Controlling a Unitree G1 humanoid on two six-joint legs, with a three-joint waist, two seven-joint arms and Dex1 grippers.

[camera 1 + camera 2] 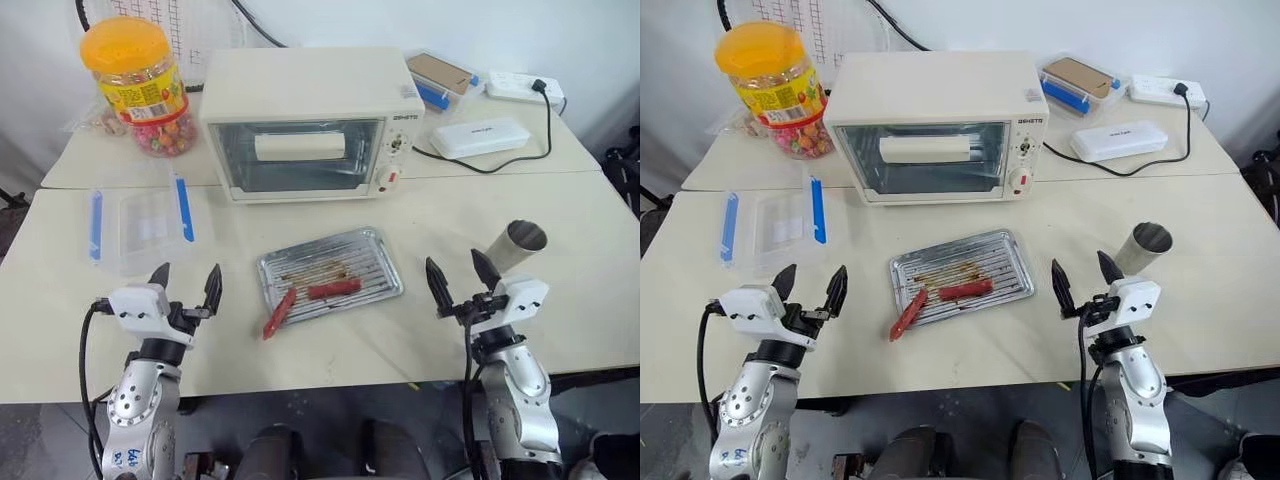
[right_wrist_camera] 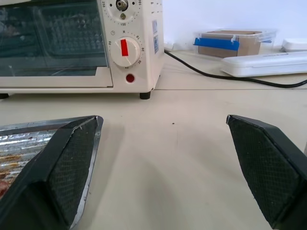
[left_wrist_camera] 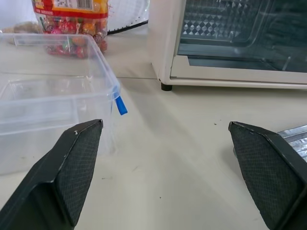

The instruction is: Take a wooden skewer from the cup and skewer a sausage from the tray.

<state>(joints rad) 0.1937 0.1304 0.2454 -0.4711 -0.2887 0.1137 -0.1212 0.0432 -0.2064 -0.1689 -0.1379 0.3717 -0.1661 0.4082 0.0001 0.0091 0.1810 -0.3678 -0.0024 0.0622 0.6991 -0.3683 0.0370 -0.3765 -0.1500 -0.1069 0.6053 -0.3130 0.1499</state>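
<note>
The steel cup (image 1: pixel 518 245) stands at the right of the table, just beyond my right gripper (image 1: pixel 455 265), which is open and holds nothing. The wooden skewer is out of view. The silver tray (image 1: pixel 375 262) lies at the table's middle with one red sausage (image 1: pixel 335 289) inside it. Another sausage (image 1: pixel 279 312) hangs over the tray's near left edge onto the table. My left gripper (image 1: pixel 188 275) is open and empty, left of the tray and near the table's front. In the right wrist view the tray's corner (image 2: pixel 29 132) sits behind one finger.
A white toaster oven (image 1: pixel 300 125) stands behind the tray. A clear plastic box with blue clips (image 1: pixel 140 222) lies just beyond the left gripper, with a candy jar (image 1: pixel 140 85) further back. A white case (image 1: pixel 478 137), a black cable (image 1: pixel 520 150) and a power strip (image 1: pixel 520 88) sit at the back right.
</note>
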